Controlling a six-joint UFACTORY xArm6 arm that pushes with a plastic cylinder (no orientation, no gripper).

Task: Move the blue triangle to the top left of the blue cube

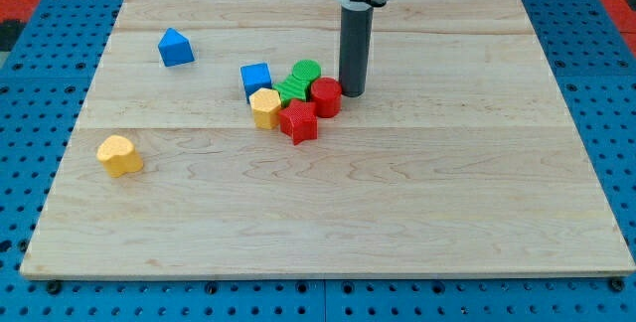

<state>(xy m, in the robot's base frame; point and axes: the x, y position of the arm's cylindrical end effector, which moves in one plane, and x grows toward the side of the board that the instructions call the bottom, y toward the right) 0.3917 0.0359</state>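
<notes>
My tip (353,93) seemingly touches the red cylinder (325,95).

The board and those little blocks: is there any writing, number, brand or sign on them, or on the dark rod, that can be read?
None. No word, number, brand or sign can be read anywhere in this view.
The board is bare wood grain.
The blocks, such as the blue triangle, the blue cube and the yellow heart, are plain coloured plastic.
The rod is unmarked down to my tip, beside the red cylinder.
</notes>
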